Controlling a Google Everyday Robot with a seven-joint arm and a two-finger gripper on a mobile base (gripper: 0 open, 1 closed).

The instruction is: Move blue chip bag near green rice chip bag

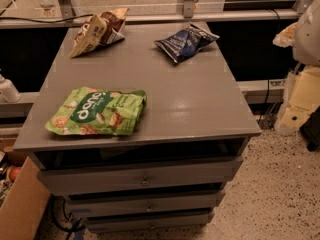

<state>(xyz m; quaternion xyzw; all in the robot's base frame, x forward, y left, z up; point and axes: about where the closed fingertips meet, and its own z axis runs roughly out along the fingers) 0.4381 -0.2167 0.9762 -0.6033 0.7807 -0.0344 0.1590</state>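
Note:
The blue chip bag (186,42) lies crinkled at the far right of the grey cabinet top (200,99). The green rice chip bag (97,112) lies flat at the near left of the same top, well apart from the blue bag. My gripper (289,34) shows only as pale parts at the right edge of the view, off the cabinet's right side and raised, to the right of the blue bag and not touching it.
A tan-and-brown snack bag (97,31) lies at the far left of the top. Drawers (145,176) sit below the front edge. A cardboard box (20,204) stands at the lower left and a white bottle (7,89) at the left. A metal rail runs behind.

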